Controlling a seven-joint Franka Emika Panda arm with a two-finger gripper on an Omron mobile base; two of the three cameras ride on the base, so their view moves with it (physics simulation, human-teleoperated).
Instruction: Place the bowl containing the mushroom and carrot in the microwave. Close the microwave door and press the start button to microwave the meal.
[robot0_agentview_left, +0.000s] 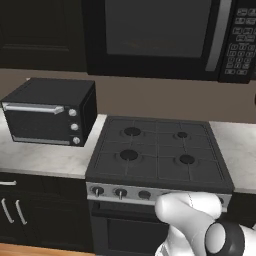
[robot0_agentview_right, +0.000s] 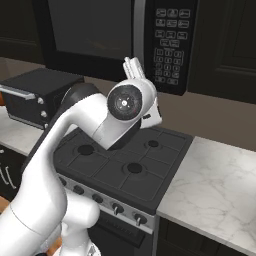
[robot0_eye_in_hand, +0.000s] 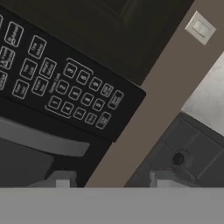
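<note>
The black microwave (robot0_agentview_left: 155, 35) hangs above the stove with its door (robot0_agentview_right: 87, 30) shut; the silver handle (robot0_agentview_left: 220, 35) stands upright beside the keypad (robot0_agentview_right: 170, 45). My gripper (robot0_agentview_right: 132, 67) is raised just left of the keypad's lower part, pointing at it. In the hand view the pale buttons (robot0_eye_in_hand: 65, 83) run close ahead, rolled diagonally, and my gripper (robot0_eye_in_hand: 114, 181) is open with its tips wide apart and nothing between them. The bowl, mushroom and carrot are hidden.
A black toaster oven (robot0_agentview_left: 47, 112) sits on the counter left of the four-burner stove (robot0_agentview_left: 157, 150). Marble counter (robot0_agentview_right: 220, 185) extends to the right. A wall switch (robot0_eye_in_hand: 200, 27) is on the brown backsplash. Dark cabinets flank the microwave.
</note>
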